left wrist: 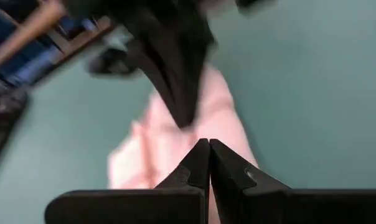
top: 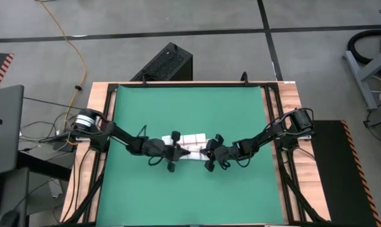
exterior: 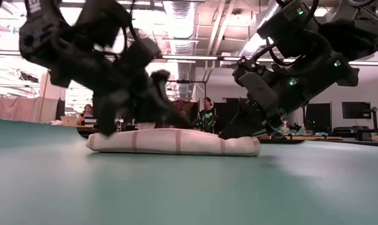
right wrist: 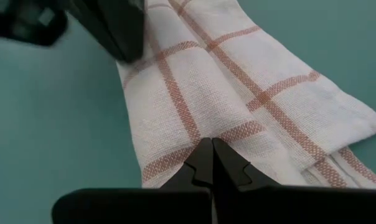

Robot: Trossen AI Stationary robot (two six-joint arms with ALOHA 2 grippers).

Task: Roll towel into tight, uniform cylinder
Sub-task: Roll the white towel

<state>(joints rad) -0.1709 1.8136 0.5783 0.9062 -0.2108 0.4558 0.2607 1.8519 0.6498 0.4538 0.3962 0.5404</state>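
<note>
The towel, white with red-brown checks, lies as a low, narrow bundle across the middle of the green mat. Its whole length rests on the mat. My left gripper is shut over the towel's middle. The left wrist view shows it blurred, its tips over the cloth. My right gripper is shut at the towel's right part. Its tips are on the cloth. My left gripper is shut over the towel's middle, slanting down from the table's left; I cannot tell whether it touches the cloth. My right gripper pinches a small ridge of the towel's top layer at its fingertips, near the right end. It slants down from the table's right. The towel stays flat on the mat.
Bare green mat lies all round the towel. The wooden table edge frames the mat. A black box stands on the floor beyond the far edge. People sit in the room behind.
</note>
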